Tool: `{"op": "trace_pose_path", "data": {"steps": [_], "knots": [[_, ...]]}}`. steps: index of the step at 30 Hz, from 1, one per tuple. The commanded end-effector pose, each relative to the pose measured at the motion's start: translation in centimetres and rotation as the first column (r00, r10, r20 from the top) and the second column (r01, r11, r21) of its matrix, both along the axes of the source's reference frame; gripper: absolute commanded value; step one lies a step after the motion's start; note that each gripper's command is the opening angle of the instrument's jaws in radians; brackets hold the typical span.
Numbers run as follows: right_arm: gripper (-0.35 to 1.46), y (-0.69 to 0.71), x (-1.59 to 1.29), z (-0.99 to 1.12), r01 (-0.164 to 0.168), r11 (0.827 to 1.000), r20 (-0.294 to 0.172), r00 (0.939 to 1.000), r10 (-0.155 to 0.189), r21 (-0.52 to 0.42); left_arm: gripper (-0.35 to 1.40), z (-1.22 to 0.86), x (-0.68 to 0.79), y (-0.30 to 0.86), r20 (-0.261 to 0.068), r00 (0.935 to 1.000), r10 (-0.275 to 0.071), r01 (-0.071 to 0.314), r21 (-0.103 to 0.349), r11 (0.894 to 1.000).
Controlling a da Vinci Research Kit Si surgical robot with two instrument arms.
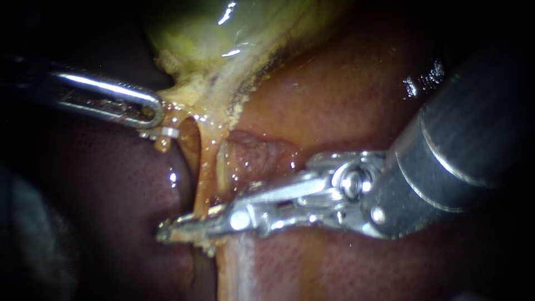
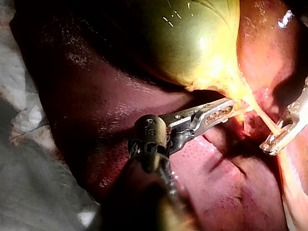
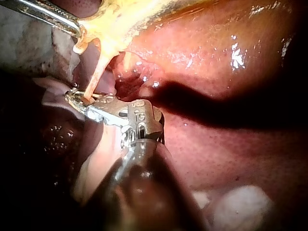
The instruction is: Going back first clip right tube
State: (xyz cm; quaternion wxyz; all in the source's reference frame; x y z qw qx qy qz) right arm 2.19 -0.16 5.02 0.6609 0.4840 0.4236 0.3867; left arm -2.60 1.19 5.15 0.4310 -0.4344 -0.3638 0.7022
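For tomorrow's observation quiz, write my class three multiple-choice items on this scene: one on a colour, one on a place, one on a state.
1. The gallbladder is: A blue; B yellow-green; C white.
2. The right instrument has its tip: A on the gallbladder; B at the lower end of the tube; C clear of tissue.
3. The left instrument has its jaws: A open, off tissue; B hidden; C shut on the gallbladder.
Answers: 1 B, its wall shows yellow-green; 2 B, the tube runs down to it; 3 C, they pinch its narrow end.
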Motion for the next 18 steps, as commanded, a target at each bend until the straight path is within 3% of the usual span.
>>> {"op": "trace_pose_path", "data": {"steps": [1, 3, 5, 8, 14, 18], "knots": [[-0.35, 0.00, 0.00, 0.00, 0.000, 1.000, 0.000, 1.0000, 0.000, 0.000, -0.35, 0.00, 0.00, 0.00, 0.001, 1.0000, 0.001, -0.001, 0.000, 1.000], [-0.35, 0.00, 0.00, 0.02, 0.002, 1.000, -0.002, 1.0000, -0.002, -0.006, -0.35, 0.00, 0.00, 0.00, 0.001, 1.0000, 0.001, -0.001, 0.000, 1.000], [-0.04, 0.00, 0.00, 0.05, 0.009, 0.996, -0.039, 0.9992, -0.013, -0.088, -0.35, 0.00, 0.00, 0.00, 0.001, 1.0000, 0.001, -0.001, 0.000, 1.000], [0.26, -0.02, -0.01, 0.14, 0.000, 0.990, -0.079, 0.9968, -0.011, -0.143, -0.35, 0.00, 0.00, 0.00, 0.001, 1.0000, 0.001, -0.001, 0.000, 1.000], [0.44, -0.11, 0.01, 0.40, 0.002, 0.967, -0.111, 0.9934, -0.032, -0.255, -0.35, 0.00, 0.01, 0.00, 0.001, 1.0000, 0.001, -0.001, 0.000, 1.000], [0.49, -0.12, 0.00, 0.54, -0.011, 0.929, -0.107, 0.9938, -0.031, -0.369, -0.35, 0.00, 0.01, 0.00, 0.001, 1.0000, 0.001, -0.001, 0.000, 1.000]]}}
